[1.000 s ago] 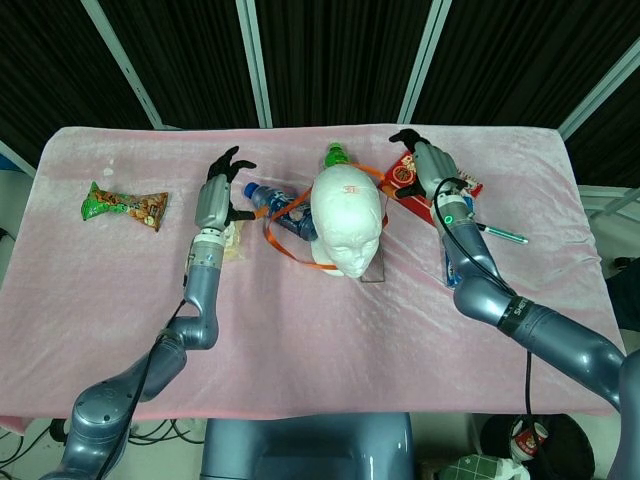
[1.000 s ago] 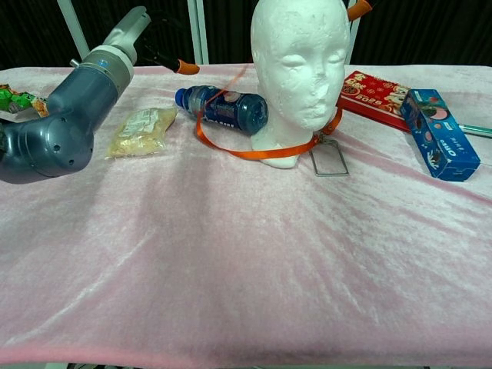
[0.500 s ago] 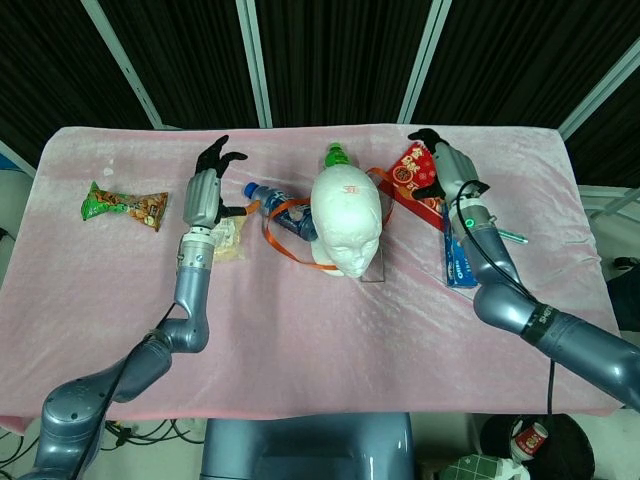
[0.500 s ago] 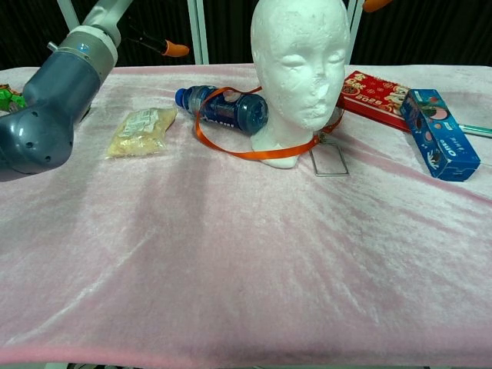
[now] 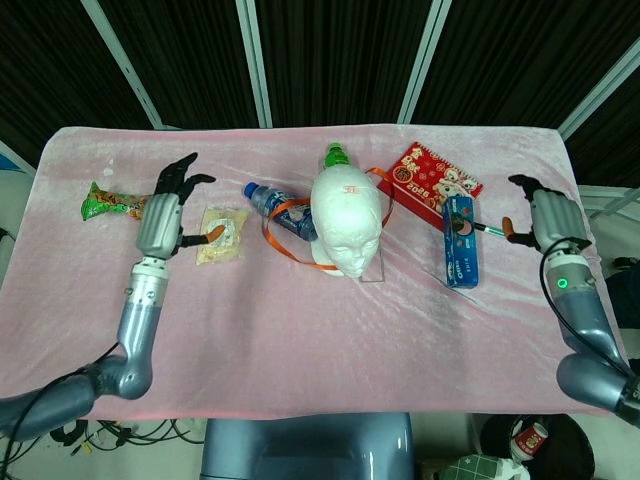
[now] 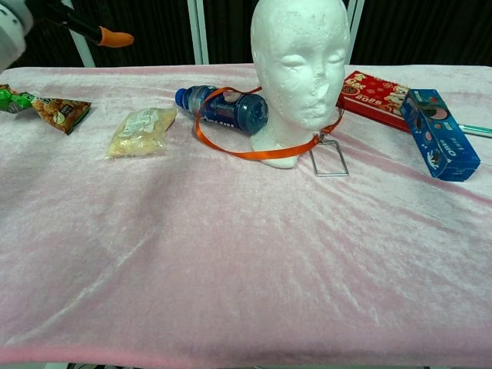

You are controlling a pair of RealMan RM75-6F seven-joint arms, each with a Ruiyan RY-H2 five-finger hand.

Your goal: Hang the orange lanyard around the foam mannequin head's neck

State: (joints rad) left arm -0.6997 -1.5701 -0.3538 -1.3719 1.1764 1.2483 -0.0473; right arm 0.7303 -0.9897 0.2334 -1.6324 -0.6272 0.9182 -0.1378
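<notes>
Pink cloth covers the counter; the limp, light lanyard circles the foam head, best lifted by its strap. Left robot hand and right robot hand are both released, fingers spread.

You are working at a table draped in a soft pink velvety cloth that wrinkles and hangs over its edges. Behind it, black curtains fill the backdrop, crossed by slanted pale metal poles. Below the near edge you can see cables on the floor.
</notes>
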